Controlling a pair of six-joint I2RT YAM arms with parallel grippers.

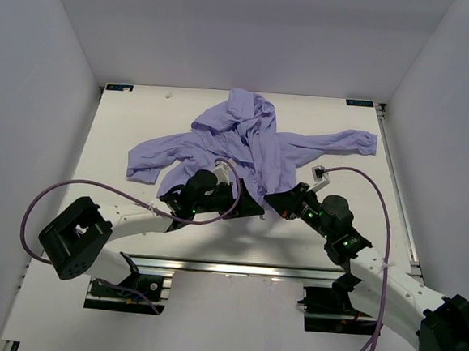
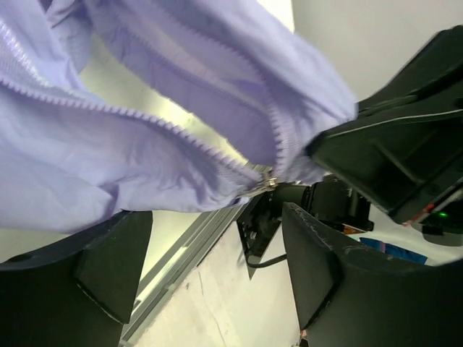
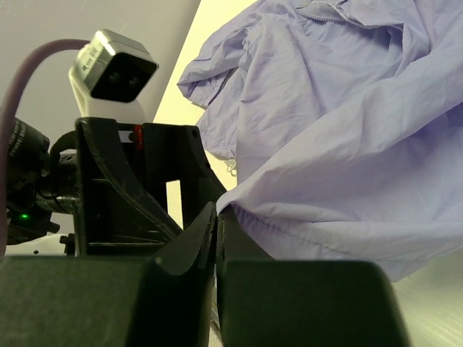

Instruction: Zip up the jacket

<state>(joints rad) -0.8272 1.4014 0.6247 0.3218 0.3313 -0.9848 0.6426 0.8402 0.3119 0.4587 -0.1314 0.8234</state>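
Note:
The lavender jacket (image 1: 253,144) lies crumpled on the white table, hood at the back and sleeves spread left and right. My right gripper (image 1: 275,201) is shut on the jacket's bottom hem corner (image 3: 239,199), its fingertips pressed together on the fabric (image 3: 219,213). My left gripper (image 1: 248,207) is open, its fingers (image 2: 340,282) wide apart just under the lifted hem. In the left wrist view the zipper teeth (image 2: 108,108) run down to a small metal slider (image 2: 269,181), above and between my left fingers, beside the right gripper (image 2: 340,144).
An aluminium rail (image 1: 235,267) runs along the table's near edge below both grippers. White walls enclose the table on three sides. The jacket's right sleeve (image 1: 351,142) reaches toward the right edge. The left wrist camera (image 3: 116,69) sits close to my right gripper.

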